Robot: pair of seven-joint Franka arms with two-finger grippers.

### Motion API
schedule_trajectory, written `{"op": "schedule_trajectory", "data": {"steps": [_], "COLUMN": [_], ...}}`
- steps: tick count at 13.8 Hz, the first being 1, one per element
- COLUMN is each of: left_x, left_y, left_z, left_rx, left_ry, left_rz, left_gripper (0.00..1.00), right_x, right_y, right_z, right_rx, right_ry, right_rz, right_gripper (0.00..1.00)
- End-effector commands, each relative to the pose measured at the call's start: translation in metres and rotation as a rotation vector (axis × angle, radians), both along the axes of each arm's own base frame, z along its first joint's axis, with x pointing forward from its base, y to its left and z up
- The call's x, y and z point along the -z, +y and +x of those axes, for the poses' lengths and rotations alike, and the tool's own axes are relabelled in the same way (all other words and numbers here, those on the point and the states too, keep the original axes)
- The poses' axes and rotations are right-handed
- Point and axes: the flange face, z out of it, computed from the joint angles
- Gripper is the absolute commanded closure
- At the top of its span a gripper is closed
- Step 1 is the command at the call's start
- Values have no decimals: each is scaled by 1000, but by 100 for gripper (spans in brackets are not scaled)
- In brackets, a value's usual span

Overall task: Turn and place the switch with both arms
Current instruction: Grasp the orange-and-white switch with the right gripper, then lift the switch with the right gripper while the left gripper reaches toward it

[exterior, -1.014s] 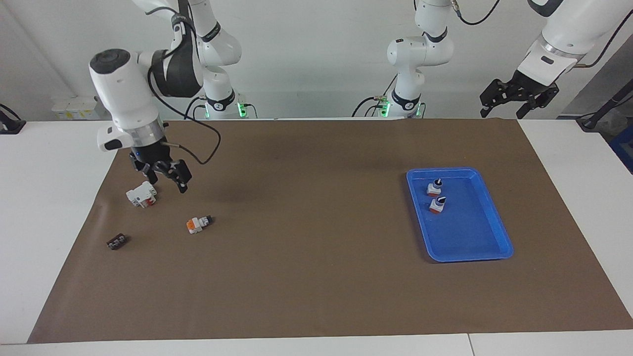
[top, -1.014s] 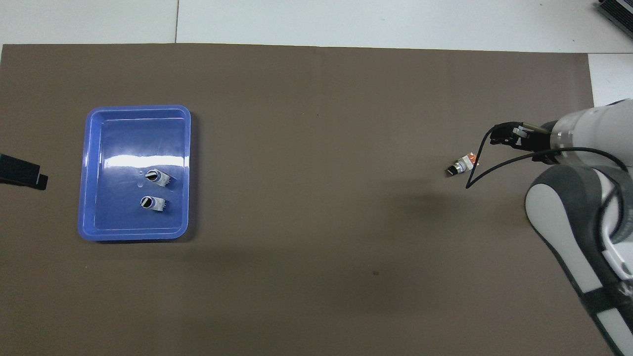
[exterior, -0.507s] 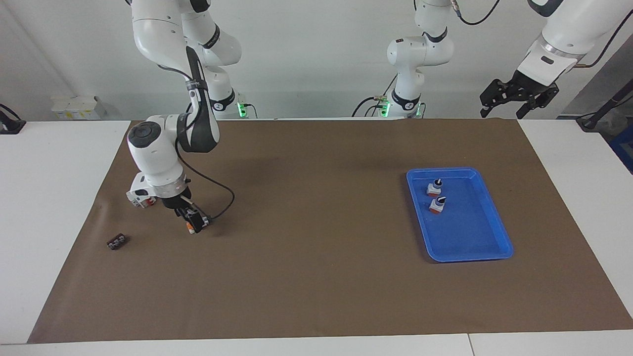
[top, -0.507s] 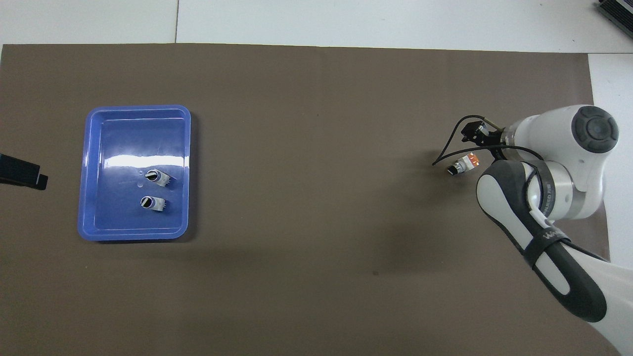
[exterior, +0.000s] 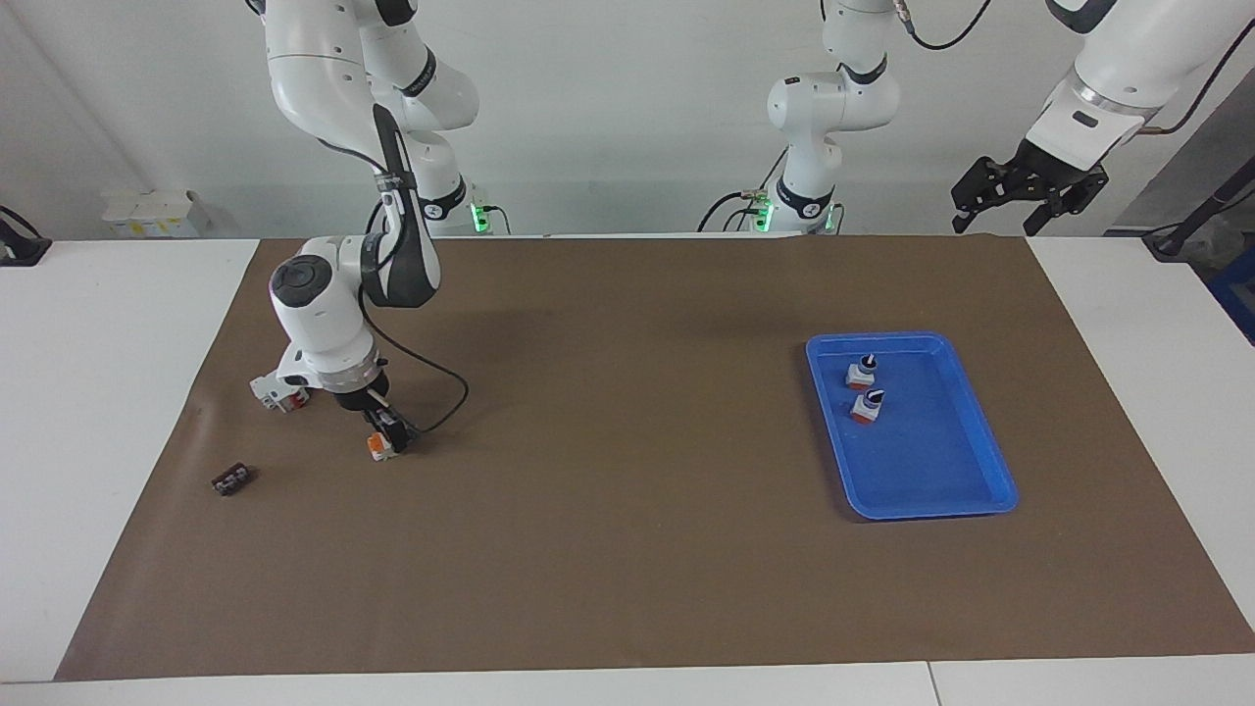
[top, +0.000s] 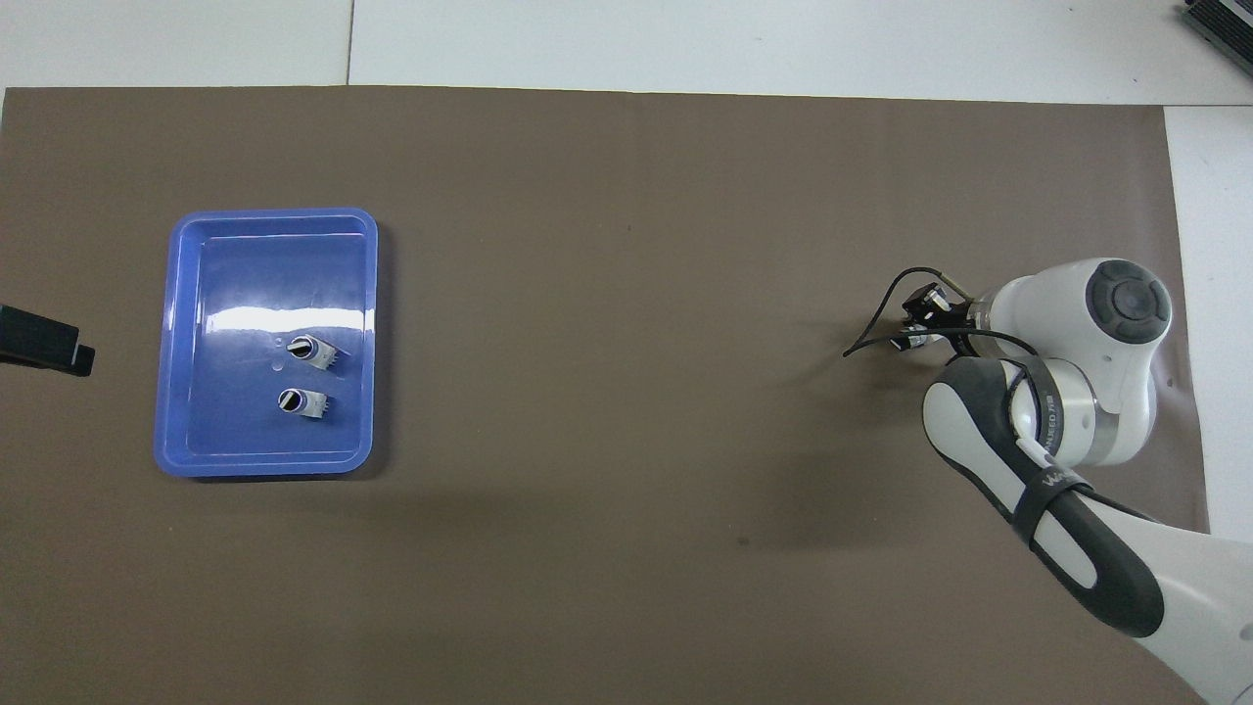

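The switch (exterior: 378, 446) lies on the brown mat toward the right arm's end of the table, its orange-red end showing. My right gripper (exterior: 386, 431) is down right on it; in the overhead view the gripper (top: 920, 319) covers most of the switch. Two more switches (exterior: 862, 371) (exterior: 867, 405) stand in the blue tray (exterior: 985, 446), also seen from overhead (top: 308, 351) (top: 297, 401). My left gripper (exterior: 1028, 191) waits, open and empty, high over the table's edge at the left arm's end.
A larger white block with red parts (exterior: 275, 390) sits beside the right arm's wrist, nearer to the robots than the switch. A small black flat piece (exterior: 232, 479) lies farther out on the brown mat (exterior: 627, 549). The blue tray (top: 264, 462) is toward the left arm's end.
My right arm came almost straight down onto the switch. The switch has shifted slightly. The left arm has not moved.
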Motion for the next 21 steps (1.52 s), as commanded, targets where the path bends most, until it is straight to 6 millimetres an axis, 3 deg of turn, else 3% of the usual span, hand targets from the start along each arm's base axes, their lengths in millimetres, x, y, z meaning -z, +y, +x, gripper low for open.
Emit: {"op": "schedule_trajectory", "data": {"steps": [1, 2, 3, 5, 9, 11, 14, 17, 19, 21], "left_x": [-1, -1, -1, 0, -1, 1, 2, 2, 3, -4], "left_y": [0, 1, 2, 1, 0, -1, -11, -13, -24, -37], "left_z": [-8, -8, -8, -8, -9, -9, -10, -10, -13, -14], "left_rx": [-11, -13, -14, -13, -14, -13, 4, 11, 23, -34], "left_ry": [1, 1, 1, 4, 3, 7, 12, 12, 30, 49], "left_rz": [-2, -2, -1, -2, -2, -2, -5, -12, -35, -139], "left_gripper": [0, 0, 0, 0, 0, 0, 0, 0, 2, 2], "right_x": [2, -1, 0, -8, -75, -106, -160, -226, -247, -271], "right_y": [-6, -5, -5, -1, 31, 52, 109, 169, 207, 231], "right_z": [3, 7, 8, 12, 33, 33, 28, -5, -26, -29], "right_rx": [25, 26, 26, 10, 167, 288, 437, 600, 691, 796], "right_ry": [-24, -31, -31, 2, 94, 159, 304, 374, 435, 496], "right_rz": [10, 11, 11, 11, 279, 346, 431, 474, 462, 560], "right_gripper": [56, 71, 100, 100, 100, 100, 100, 100, 100, 100]}}
